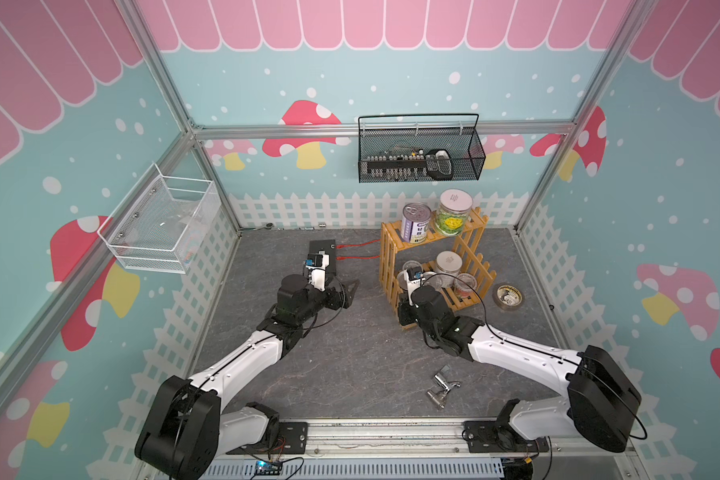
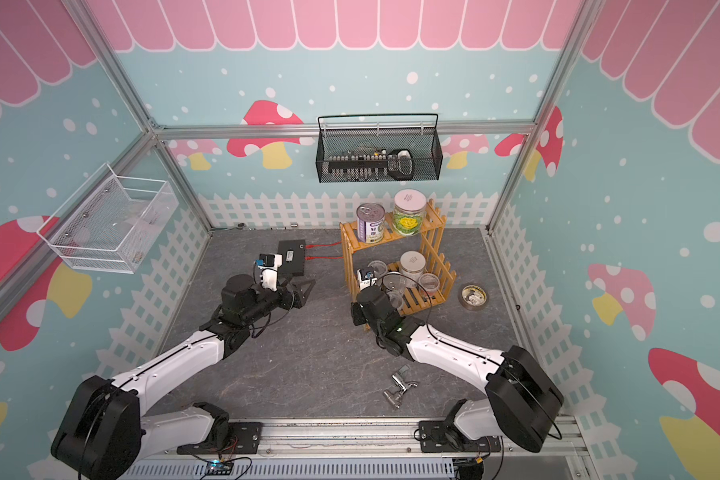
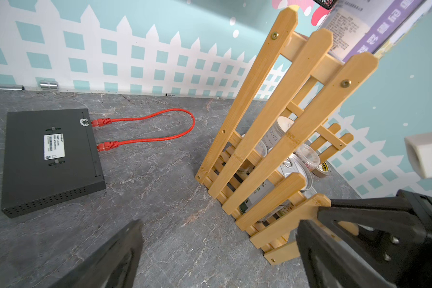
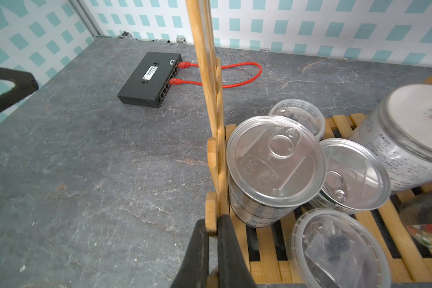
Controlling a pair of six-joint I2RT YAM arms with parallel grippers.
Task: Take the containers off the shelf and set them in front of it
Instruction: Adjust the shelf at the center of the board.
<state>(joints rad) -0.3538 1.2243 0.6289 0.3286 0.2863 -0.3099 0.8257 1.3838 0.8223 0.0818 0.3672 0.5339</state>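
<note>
The yellow-orange slatted shelf (image 1: 391,239) stands at the back right of the table. Its top tier carries a purple-labelled tin (image 1: 414,222) and a white-lidded jar with a yellow-green label (image 1: 454,214). The lower tier holds a white-lidded silver canister (image 1: 448,266), two pull-tab tins (image 4: 276,159) (image 4: 354,174) and clear lidded cups (image 4: 334,249) (image 4: 297,114). My right gripper (image 4: 211,230) is shut on a low slat of the shelf's (image 4: 205,74) left end, beside the nearer tin. Left of the shelf (image 3: 272,112), my left gripper (image 3: 218,237) hovers open and empty over bare table.
A black network box (image 1: 323,249) with a looped red cable (image 3: 160,117) lies left of the shelf. A tape roll (image 1: 508,296) lies to the shelf's right, a chrome faucet (image 1: 443,386) near the front. A black mesh basket (image 1: 420,149) and a white wire basket (image 1: 163,224) hang on the walls.
</note>
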